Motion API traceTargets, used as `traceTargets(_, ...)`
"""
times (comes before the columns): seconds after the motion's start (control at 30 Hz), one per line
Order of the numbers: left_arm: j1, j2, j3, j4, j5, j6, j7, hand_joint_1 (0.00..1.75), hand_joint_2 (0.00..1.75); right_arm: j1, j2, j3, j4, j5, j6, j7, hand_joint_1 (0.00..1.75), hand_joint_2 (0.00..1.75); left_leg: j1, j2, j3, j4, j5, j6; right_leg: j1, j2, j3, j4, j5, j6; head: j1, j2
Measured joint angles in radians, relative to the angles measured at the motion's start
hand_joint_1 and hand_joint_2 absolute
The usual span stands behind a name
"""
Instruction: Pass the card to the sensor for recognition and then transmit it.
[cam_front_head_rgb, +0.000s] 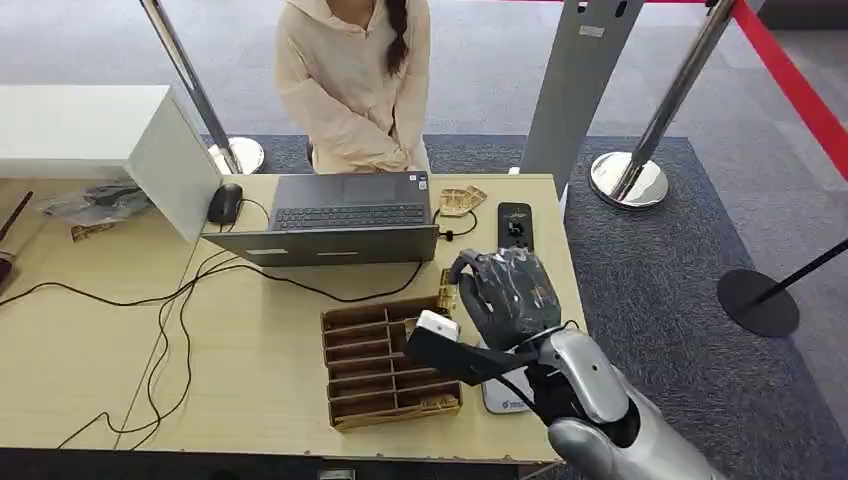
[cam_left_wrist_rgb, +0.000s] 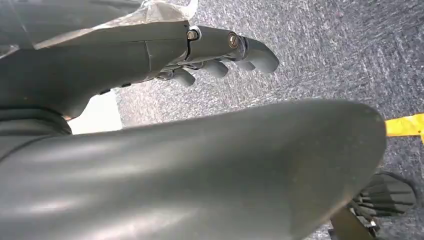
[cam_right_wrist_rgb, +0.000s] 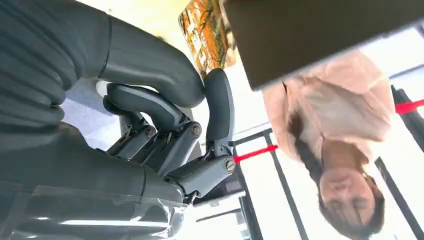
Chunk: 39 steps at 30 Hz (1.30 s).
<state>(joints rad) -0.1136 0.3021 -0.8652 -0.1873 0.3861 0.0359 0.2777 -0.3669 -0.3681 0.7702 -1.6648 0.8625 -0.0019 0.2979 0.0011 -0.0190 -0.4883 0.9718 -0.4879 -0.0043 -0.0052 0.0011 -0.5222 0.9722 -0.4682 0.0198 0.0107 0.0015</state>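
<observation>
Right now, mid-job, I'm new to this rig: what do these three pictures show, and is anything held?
The wide picture comes from the robot's head and looks down on a wooden desk. The silver arm ends in the right robot hand, which is above the desk beside a slotted wooden tray. Just beyond it lies a small black device, likely the sensor. A laptop stands there too, and a person sits behind it.

The other two pictures come from wrist cameras and are turned. One shows the left robot hand hanging over carpet and holding nothing. The other shows the right robot hand's curled fingers. They hold a card.
</observation>
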Motion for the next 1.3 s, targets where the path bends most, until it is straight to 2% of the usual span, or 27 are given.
traceTargets(0.27, 0.000, -0.009, -0.001, 0.000, -0.011, -0.003, -0.002, 0.00, 0.00, -0.051, 0.000, -0.016, -0.040, -0.001, 0.003, -0.004, 1.75, 1.75, 0.000, 0.000, 0.000, 0.000, 0.000, 0.000, 0.000, 0.000, 0.000, 0.000, 0.000, 0.000, 0.000, 0.000)
traceTargets(0.57, 0.000, -0.020, -0.002, 0.000, -0.045, -0.005, -0.013, 0.00, 0.00, -0.155, 0.011, -0.053, -0.028, -0.040, -0.061, -0.026, 1.75, 1.75, 0.000, 0.000, 0.000, 0.000, 0.000, 0.000, 0.000, 0.000, 0.001, 0.000, 0.000, 0.000, 0.000, 0.000)
traceTargets(0.9, 0.000, -0.048, -0.003, -0.001, -0.063, -0.008, -0.023, 0.00, 0.00, -0.313, 0.080, -0.062, 0.117, -0.074, -0.098, -0.063, 1.75, 1.75, 0.000, 0.000, 0.000, 0.000, 0.001, -0.001, 0.000, 0.000, 0.001, 0.001, 0.000, 0.000, 0.000, 0.000)
traceTargets(1.3, 0.000, -0.072, -0.003, -0.001, -0.069, -0.018, -0.024, 0.00, 0.00, -0.412, 0.177, -0.051, 0.301, -0.115, -0.116, -0.099, 1.75, 1.75, 0.000, 0.000, 0.000, 0.000, 0.001, -0.001, 0.000, 0.000, 0.001, 0.001, 0.000, 0.000, 0.000, 0.000)
